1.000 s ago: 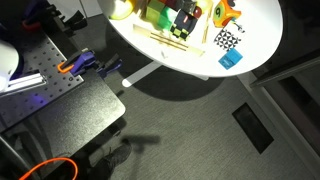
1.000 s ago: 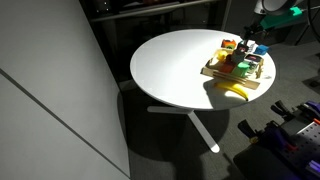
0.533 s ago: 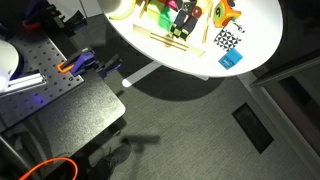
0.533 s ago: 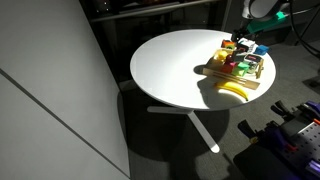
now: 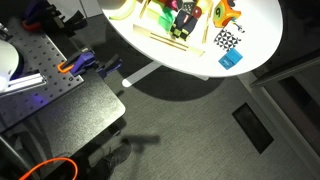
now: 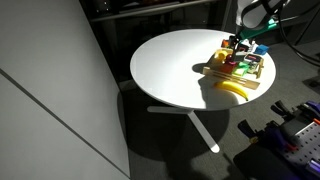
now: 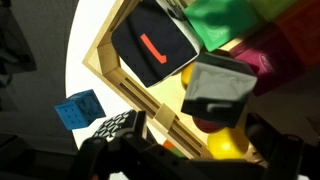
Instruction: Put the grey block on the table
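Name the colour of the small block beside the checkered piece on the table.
Blue; the small block shows best in an exterior view.

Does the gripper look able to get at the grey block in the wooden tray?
Probably yes. In the wrist view the grey block lies on top of coloured pieces in the wooden tray, nothing covers it, and the open gripper hangs close above. Neighbouring pieces stand close, so finger room looks tight.
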You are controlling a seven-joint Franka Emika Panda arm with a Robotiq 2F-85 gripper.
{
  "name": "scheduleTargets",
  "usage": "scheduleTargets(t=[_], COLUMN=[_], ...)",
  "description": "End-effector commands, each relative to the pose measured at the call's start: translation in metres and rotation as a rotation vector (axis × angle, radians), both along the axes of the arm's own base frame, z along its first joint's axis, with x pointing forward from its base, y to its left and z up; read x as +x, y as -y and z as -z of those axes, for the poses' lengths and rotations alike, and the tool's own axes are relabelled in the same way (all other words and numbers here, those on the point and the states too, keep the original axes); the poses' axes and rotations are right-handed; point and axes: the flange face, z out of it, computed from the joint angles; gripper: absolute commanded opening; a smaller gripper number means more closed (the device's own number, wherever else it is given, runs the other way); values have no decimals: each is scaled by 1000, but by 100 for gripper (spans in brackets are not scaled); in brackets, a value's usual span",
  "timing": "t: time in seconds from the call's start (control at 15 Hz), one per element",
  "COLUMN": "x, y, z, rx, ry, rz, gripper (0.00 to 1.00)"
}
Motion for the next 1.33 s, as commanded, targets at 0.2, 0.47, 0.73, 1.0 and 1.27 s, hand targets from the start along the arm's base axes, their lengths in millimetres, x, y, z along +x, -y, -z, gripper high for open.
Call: scheduleTargets(t=[0.2, 0.47, 0.73, 1.0, 1.27], x=[9, 7, 6, 5, 2], y=[-1, -3, -3, -5, -5], z=[12, 17, 22, 24, 17], rx=[-18, -23, -27, -33, -37], ry=[-8, -19, -33, -44, -46], rz=[-3, -1, 7, 7, 14], gripper=[100, 100, 75, 49, 32])
